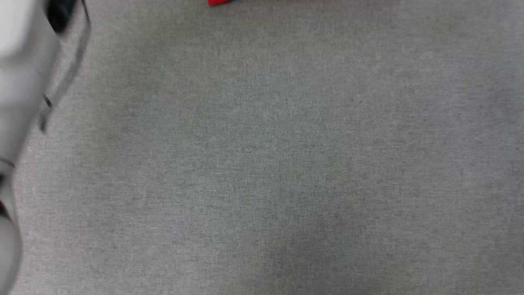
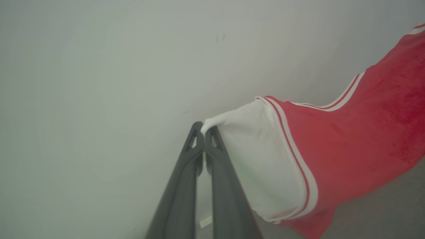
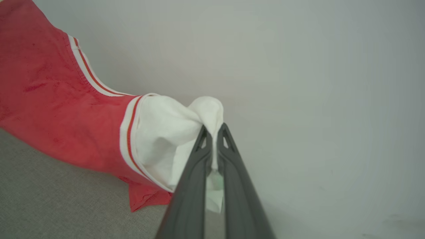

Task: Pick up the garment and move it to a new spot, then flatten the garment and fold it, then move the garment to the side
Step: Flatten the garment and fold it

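Holds the garment [image 2: 348,139] up off the table [image 3: 49,199] by its two white sleeves, one in each hand. Pinches the left hand [image 2: 204,127] fully closed on the very tip of one white sleeve [image 2: 259,159], with a small nub of white cloth poking out beside the fingertips. Shows, in the left wrist view, that sleeve spreading from the tips toward the right, ending in a red-and-white striped band, then passing into red jersey cloth that runs off to the upper right edge. Pinches the right hand [image 3: 214,127] closed as well, on a bunched fold of the other sleeve, with white cloth squeezed between the two dark fingers [image 3: 192,186] and hanging down in the narrow gap between them. Shows, in the right wrist view, the striped band just left of that bunch and the red body stretching away to the upper left corner. Lets a red corner of cloth droop low over the grey table under the right sleeve; cannot tell whether touching. Sets both hands against a plain pale background [image 3: 315,83]. Looks down, in the head view, on grey woven table, with a sliver of the garment [image 1: 219,2] at the top edge and a blurred pale forearm [image 1: 20,61] along the left edge.
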Controlling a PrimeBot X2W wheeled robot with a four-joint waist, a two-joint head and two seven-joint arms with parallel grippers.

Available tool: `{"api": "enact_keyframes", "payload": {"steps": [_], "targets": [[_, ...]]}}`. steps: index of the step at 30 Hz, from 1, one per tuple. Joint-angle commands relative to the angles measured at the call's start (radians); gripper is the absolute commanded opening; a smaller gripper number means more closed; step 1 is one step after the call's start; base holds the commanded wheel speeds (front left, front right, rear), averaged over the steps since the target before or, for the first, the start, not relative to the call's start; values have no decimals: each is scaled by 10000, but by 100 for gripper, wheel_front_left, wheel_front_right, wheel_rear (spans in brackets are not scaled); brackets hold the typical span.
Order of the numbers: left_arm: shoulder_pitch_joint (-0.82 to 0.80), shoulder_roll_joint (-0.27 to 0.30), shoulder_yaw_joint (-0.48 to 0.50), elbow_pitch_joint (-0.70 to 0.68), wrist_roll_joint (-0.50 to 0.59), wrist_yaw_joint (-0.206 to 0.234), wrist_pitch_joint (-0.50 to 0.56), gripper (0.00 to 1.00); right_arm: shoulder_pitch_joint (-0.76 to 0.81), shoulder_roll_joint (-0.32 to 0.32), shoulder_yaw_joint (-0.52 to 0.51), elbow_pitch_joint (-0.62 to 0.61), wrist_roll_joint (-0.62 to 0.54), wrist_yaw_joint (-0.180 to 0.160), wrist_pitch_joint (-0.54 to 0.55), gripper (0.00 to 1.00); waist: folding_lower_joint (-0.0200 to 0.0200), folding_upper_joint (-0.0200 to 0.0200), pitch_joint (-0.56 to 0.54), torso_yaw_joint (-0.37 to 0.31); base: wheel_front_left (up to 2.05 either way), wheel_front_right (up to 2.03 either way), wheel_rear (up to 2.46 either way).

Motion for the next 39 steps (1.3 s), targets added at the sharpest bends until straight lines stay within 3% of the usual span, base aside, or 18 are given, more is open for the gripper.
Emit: {"api": "enact_keyframes", "payload": {"steps": [1, 8, 19, 28, 39], "targets": [[817, 34, 19, -167, -202, 85, -190, 0, 643, -12, 201, -81, 256, -11, -235, 0, -1, 0, -292, -44, 0, 0, 0], [4324, 289, 323, -1279, -1011, 635, -547, 0, 3417, -136, 870, -615, 1269, -11, -907, 0, -1, 0, -1311, -101, 0, 0, 0], [9349, 1372, 105, -3554, -1633, 1538, -599, 0, 7131, -851, 1634, -1493, 2225, -9, -1248, 0, -1, 0, -3117, -131, 0, 0, 0], [12053, 2409, -169, -5168, -2302, 2381, -260, 0, 9870, -1896, 1616, -2503, 2864, -11, -994, 0, -1, 0, -4323, -146, 0, 0, 0], [14302, 3719, -384, -7246, -2970, 3444, 232, 0, 12762, -3290, 1025, -4274, 3309, -11, 10, 0, -1, 0, -4881, -117, 0, 0, 0]]}}
